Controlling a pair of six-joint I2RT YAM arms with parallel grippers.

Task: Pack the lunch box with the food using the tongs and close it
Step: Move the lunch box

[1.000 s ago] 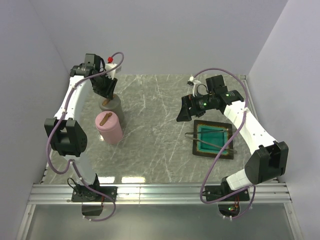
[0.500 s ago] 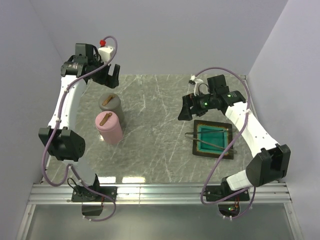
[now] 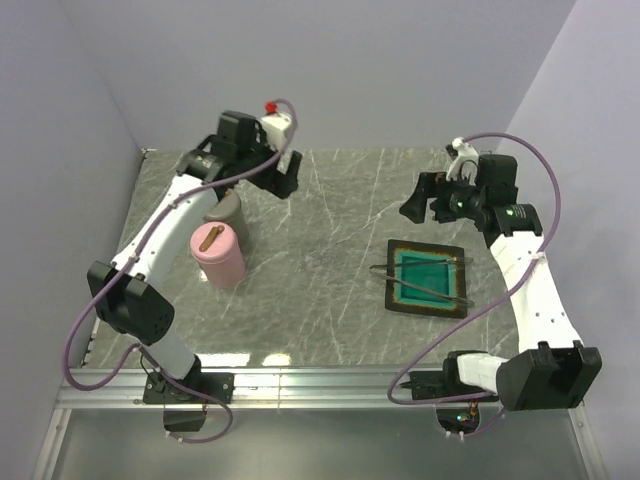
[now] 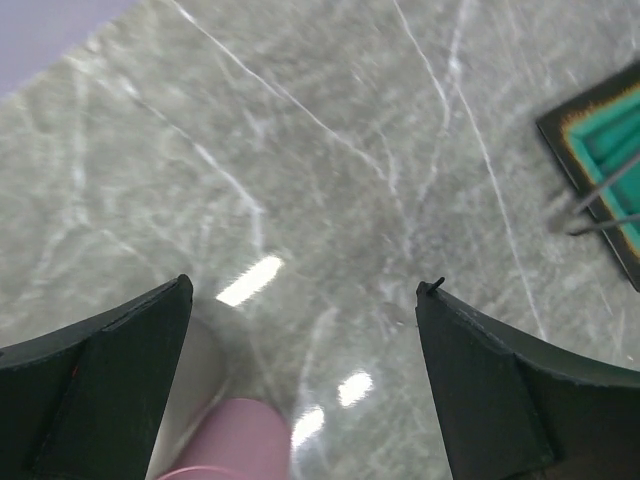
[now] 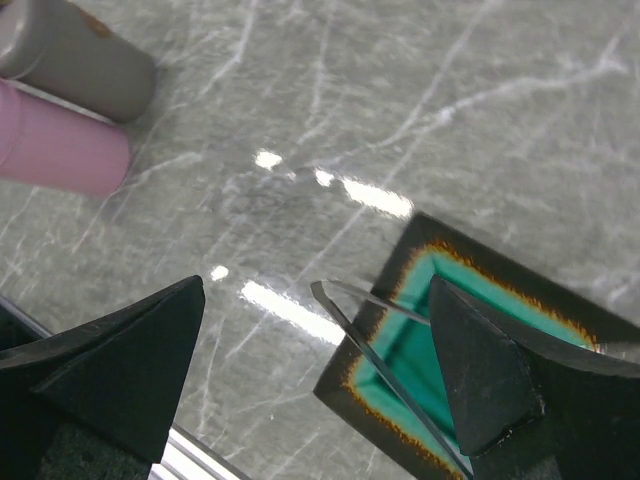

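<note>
The left gripper (image 4: 305,290) and right gripper (image 5: 318,286) are both spread wide and hold nothing. The tongs (image 3: 380,268) lie across the teal dish (image 3: 425,311) at 4 o'clock. The pink container (image 3: 220,256) and grey container (image 3: 228,208) stand touching at 9 o'clock.

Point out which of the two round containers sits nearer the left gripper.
The grey container, behind the pink one and partly under the left arm; the left gripper hovers off to its right.

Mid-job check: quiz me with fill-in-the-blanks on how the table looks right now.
The ____ lie across the teal tray. Beside the grey container stands a ____ one. The left pincer and right pincer are both ____, holding nothing.
Missing: tongs; pink; open.
</note>
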